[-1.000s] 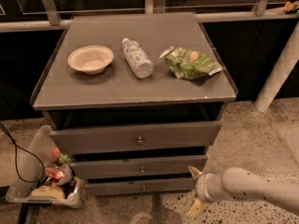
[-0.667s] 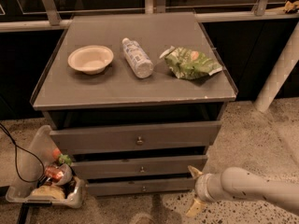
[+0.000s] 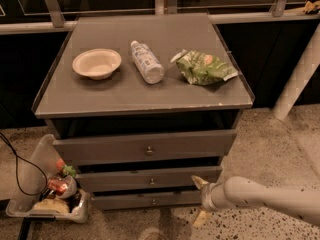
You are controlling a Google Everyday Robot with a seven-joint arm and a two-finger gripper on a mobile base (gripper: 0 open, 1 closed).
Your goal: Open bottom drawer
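Note:
The bottom drawer (image 3: pixel 145 200) is the thin, lowest grey front of the cabinet, with a tiny round knob (image 3: pixel 154 201) at its centre. It sits a little forward of the cabinet body, like the two drawers above it. My gripper (image 3: pixel 199 200) is at the lower right, just right of the bottom drawer's right end, near the floor. Its two pale fingers are spread apart, one tip (image 3: pixel 197 182) up by the middle drawer's corner and one down by the floor. It holds nothing.
On the cabinet top (image 3: pixel 125 96) lie a paper bowl (image 3: pixel 97 63), a plastic bottle (image 3: pixel 147 62) on its side and a green chip bag (image 3: pixel 202 67). A clear bin of trash (image 3: pixel 47 194) stands on the floor at the left, with a black cable (image 3: pixel 17 166). A white post (image 3: pixel 299 74) stands at right.

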